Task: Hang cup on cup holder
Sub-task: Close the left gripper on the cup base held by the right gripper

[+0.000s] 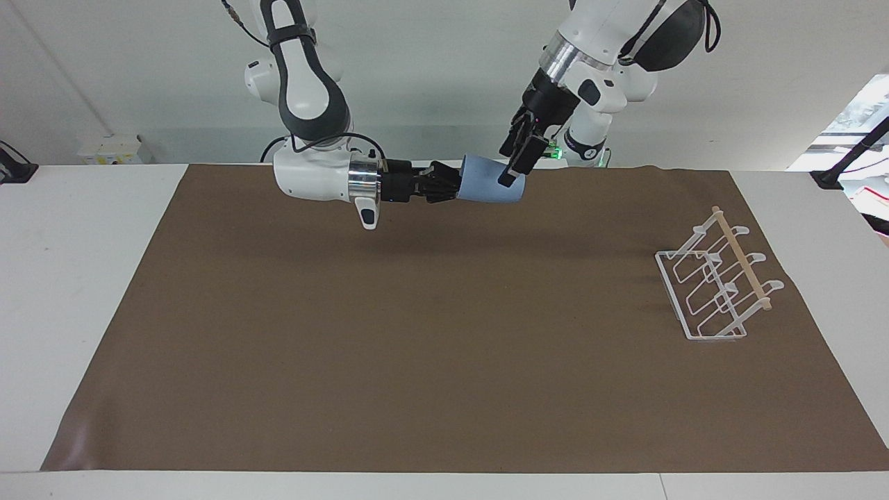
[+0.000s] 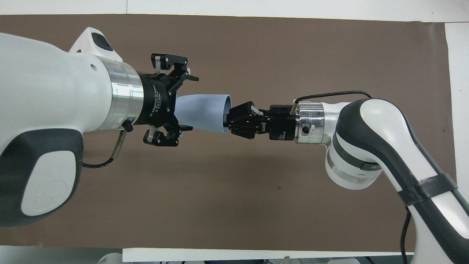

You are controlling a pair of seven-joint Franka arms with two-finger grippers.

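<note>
My right gripper (image 1: 448, 189) is shut on the rim of the light-blue cup (image 1: 488, 189) and holds it on its side in the air over the middle of the mat. The cup's narrow base points toward the left arm. My left gripper (image 1: 511, 172) is open, and its fingers stand on either side of the cup's base without closing on it. In the overhead view the cup (image 2: 201, 113) lies between the left gripper (image 2: 188, 103) and the right gripper (image 2: 230, 123). The white wire cup holder (image 1: 715, 285) stands on the mat toward the left arm's end.
A brown mat (image 1: 417, 333) covers most of the white table (image 1: 83, 278). In the overhead view the left arm hides the cup holder. Small white containers (image 1: 111, 149) stand at the table's corner by the right arm's end.
</note>
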